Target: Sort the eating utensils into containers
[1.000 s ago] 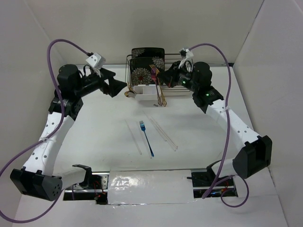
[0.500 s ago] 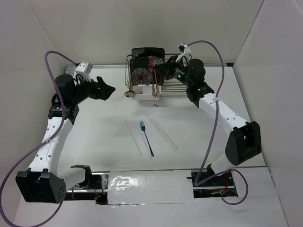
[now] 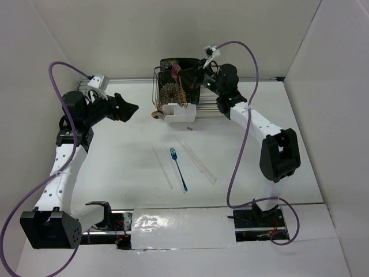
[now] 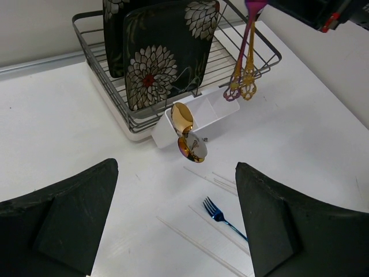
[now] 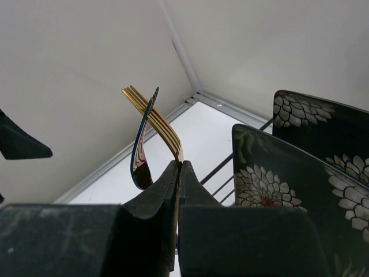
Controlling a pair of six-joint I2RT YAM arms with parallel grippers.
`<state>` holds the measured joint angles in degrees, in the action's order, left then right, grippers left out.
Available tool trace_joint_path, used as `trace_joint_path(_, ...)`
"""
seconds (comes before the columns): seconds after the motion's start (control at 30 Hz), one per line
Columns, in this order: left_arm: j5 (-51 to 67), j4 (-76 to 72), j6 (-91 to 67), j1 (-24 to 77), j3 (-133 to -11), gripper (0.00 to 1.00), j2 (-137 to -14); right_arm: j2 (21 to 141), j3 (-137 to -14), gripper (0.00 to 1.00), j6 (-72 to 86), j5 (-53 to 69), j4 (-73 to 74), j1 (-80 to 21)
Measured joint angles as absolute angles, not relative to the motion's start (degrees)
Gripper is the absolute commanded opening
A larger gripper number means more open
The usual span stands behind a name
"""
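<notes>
Our right gripper (image 5: 179, 167) pinches a gold fork (image 5: 157, 118) and a spoon (image 5: 140, 158), the white tub (image 4: 228, 105) below it; our left gripper (image 4: 176, 222) gapes wide, the tub ahead of it.

— Any word, number or brand to read here?
— None; nothing legible in any view.
— The black plates (image 4: 167, 57)?
— White flowers with red centres. That's a pattern, not writing.
— The white tub (image 4: 164, 133)?
— The walls that show are plain.
— And the small white block (image 3: 99, 79) at the left of the top view?
— Too small to tell whether anything is printed on it.
</notes>
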<state>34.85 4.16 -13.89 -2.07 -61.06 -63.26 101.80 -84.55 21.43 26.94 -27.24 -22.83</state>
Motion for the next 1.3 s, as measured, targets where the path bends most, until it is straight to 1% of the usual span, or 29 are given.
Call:
trace_joint_path(0.17, 34.9, 4.2, -12.4, -2.1, -61.0, 0.95, -63.3, 105.1, -85.5, 0.0, 18.7, 28.6, -27.4, -22.8)
trace_joint_path(0.4, 34.9, 3.2, -10.9, -2.1, -59.5, 0.94, -63.4, 106.3, -85.3, 0.0, 16.6, 31.0, -28.8, -22.8)
trace_joint_path(0.57, 34.9, 2.9, -10.7, -2.2, -56.8, 0.94, -63.6, 107.9, -86.3, 0.0, 16.1, 32.7, -29.6, -22.8)
trace_joint_path(0.97, 34.9, 1.3, -8.7, -2.9, -55.9, 0.94, -64.1, 111.5, -86.3, 0.0, 16.0, 36.4, -33.9, -22.6)
trace_joint_path(1.3, 34.9, 0.9, -6.2, -3.4, -55.9, 0.93, -64.6, 114.5, -86.7, 0.0, 16.0, 37.7, -34.5, -22.6)
